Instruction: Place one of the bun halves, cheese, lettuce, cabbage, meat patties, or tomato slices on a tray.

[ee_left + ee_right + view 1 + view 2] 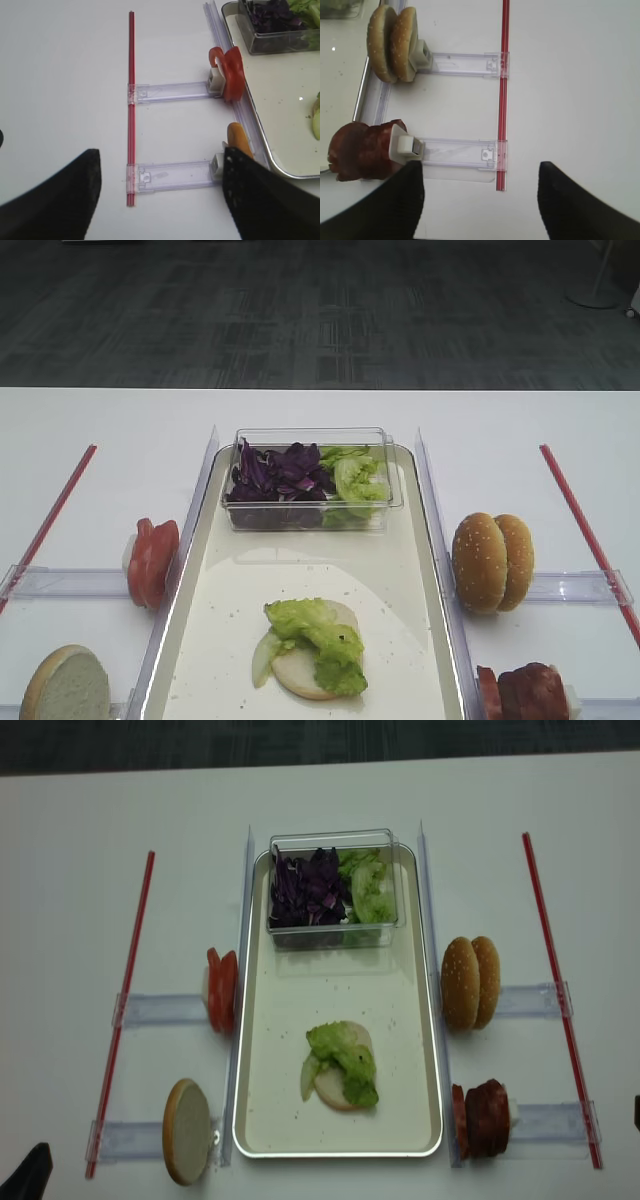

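Note:
The long cream tray (230, 640) lies in the middle of the table. On it sits a pale bun half (300, 678) with a lettuce leaf (322, 632) draped over it. Purple cabbage (275, 472) and more lettuce (355, 480) fill a clear box at the tray's far end. Tomato slices (152, 560) and a bun half (65, 687) stand left of the tray; seeded bun halves (492, 560) and meat patties (528, 695) stand to its right. My right gripper (480, 202) hangs open beside the patties (362, 150). My left gripper (160, 197) is open near the left bun half (239, 140). Both hold nothing.
Clear plastic holder rails (160, 1010) and red strips (125, 1000) flank the tray on both sides. Clear upright guides (200, 490) run along the tray's long edges. Dark carpet lies beyond the table's far edge.

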`<state>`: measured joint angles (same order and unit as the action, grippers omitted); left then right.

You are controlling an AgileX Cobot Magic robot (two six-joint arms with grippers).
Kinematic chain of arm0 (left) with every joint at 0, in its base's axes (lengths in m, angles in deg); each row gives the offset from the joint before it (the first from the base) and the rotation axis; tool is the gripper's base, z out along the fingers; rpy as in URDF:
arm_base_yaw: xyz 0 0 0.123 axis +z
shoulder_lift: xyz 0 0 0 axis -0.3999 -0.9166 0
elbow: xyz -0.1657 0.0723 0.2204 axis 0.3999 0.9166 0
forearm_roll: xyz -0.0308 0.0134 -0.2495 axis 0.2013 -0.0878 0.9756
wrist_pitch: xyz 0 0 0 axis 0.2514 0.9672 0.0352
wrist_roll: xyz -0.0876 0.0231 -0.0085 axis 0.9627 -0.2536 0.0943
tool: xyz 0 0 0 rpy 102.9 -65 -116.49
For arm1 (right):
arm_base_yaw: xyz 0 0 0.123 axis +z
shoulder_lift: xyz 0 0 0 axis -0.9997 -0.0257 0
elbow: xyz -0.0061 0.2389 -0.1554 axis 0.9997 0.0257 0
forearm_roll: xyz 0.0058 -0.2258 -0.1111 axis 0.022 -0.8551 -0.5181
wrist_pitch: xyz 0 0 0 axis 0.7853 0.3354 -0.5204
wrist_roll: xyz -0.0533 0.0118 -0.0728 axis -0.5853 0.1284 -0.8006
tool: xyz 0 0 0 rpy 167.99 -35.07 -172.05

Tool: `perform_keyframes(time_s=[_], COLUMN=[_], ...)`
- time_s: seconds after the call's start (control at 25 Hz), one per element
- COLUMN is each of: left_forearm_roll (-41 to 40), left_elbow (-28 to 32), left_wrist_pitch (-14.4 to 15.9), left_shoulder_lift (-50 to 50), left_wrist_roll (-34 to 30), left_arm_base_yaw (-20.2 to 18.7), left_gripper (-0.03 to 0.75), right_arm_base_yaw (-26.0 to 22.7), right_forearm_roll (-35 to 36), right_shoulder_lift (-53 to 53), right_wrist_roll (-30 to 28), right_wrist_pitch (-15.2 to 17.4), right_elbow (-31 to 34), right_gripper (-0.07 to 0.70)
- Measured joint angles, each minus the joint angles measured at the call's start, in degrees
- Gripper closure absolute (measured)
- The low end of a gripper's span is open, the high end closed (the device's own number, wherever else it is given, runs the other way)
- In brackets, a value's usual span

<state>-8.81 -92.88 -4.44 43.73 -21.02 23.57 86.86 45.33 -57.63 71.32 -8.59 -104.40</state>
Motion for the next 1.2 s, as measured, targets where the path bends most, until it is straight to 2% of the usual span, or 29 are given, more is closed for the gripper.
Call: perform_keyframes(time_s=[0.72,1.2], left_forearm_roll=[0.00,0.00], left_elbow=[0.00,0.00], left_wrist_pitch=[0.00,0.00], left_shoulder_lift=[0.00,0.00], left_wrist_roll=[0.00,0.00], left_arm_base_yaw=[0.00,0.00], left_gripper=[0.244,0.244], right_arm_base_yaw=[0.00,0.00], right_forearm_roll=[0.00,0.00], right_shoulder_lift=[11.99,13.35], right_wrist_roll=[0.00,0.00], right_wrist_pitch=[0.00,0.10], right_elbow=[0.00,0.00], right_gripper=[0.122,0.122])
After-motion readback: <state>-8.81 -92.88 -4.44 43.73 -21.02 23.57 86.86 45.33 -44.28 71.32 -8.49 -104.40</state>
